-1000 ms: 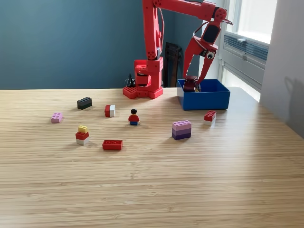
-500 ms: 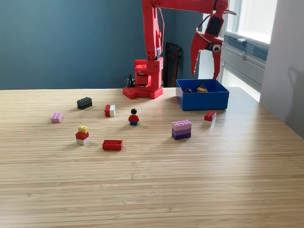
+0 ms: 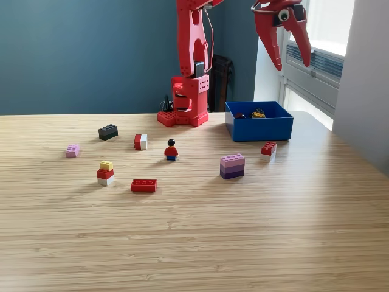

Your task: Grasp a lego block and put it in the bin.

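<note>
Wooden worktop point(image 3: 194, 243) fills my exterior view; the blue bin point(image 3: 260, 129) sits right of centre, long axis running left-right, with blocks inside. High at upper right, I see the red gripper point(image 3: 293, 62), fingers point(image 3: 274, 48) apart, empty.

Red plastic arm point(image 3: 193, 42), perforated square base point(image 3: 183, 117), black motor blocks in the column, thin dark cable, red two-pronged end effector point(image 3: 290, 56), round black-and-white fitting
</note>
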{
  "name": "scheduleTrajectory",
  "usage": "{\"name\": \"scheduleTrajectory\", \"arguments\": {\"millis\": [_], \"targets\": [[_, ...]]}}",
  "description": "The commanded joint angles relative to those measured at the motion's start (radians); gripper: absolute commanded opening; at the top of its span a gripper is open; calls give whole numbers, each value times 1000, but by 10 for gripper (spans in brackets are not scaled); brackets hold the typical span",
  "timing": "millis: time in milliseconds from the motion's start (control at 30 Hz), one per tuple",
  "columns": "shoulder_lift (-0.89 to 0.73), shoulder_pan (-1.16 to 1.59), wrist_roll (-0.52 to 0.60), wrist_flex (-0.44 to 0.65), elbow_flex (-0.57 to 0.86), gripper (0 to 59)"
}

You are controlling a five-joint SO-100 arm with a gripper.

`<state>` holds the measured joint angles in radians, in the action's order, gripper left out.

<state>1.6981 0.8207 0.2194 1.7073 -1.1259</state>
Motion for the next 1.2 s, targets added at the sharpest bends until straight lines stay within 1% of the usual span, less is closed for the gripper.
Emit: {"name": "scheduleTrajectory", "arguments": {"millis": [33, 167, 333, 900, 1200], "targets": [[74, -210, 31, 0, 72, 249], [74, -301, 6, -23, 5, 245], [74, -336, -15, -44, -46, 244], [74, -350, -40, -101, -126, 252], [74, -364, -48, -124, -138, 252]]}}
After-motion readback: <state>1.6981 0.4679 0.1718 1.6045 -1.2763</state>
